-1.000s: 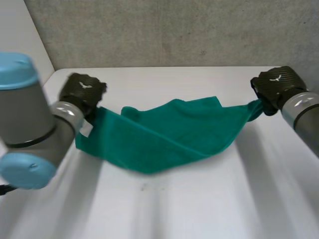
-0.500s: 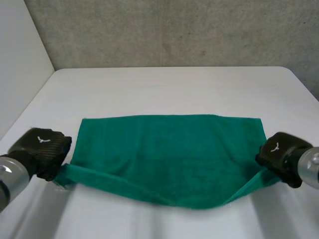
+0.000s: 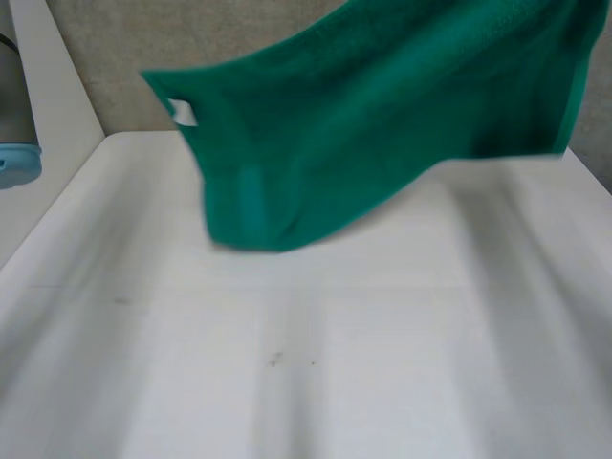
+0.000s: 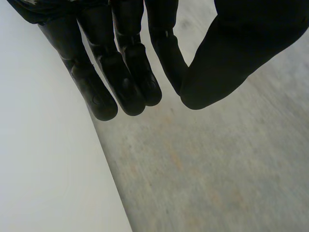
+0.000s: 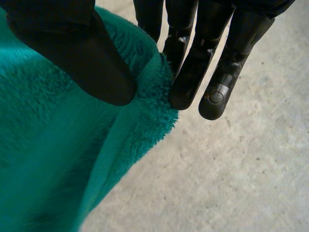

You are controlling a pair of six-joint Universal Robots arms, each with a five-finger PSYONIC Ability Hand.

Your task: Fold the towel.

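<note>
Grey concrete wall (image 3: 143,38) at the back, white bench (image 3: 382,363) stretching out below, and up in the air in front of them, a green towel (image 3: 382,96). Lifted clear off the bench, spread wide across the upper part of the head view, touching the surface nowhere. Sagging on the left side into a rounded lobe, lowest point there, then rising toward the right into a straighter edge. Small white tag (image 3: 182,113) showing near the left edge of the cloth. Grey left arm (image 3: 14,96) with its light-blue cap just in at the left side, apart from the towel.

Over to the left wrist view: left hand (image 4: 128,53) with fingers straight and side by side, thumb (image 4: 231,48) reaching in close to the nearest fingertip. Loose and empty, holding no cloth, with grey concrete and a pale white surface behind.

Now the right wrist view: right hand (image 5: 193,63) clamped on the towel. Thumb (image 5: 82,63) pressed onto the fluffy face of the cloth, fingers straight on the far side, edge of the towel pinched in between. Bulk of the cloth falling away below the thumb, grey concrete beyond the fingertips. Corner or somewhere along the edge: cannot tell from here.
</note>
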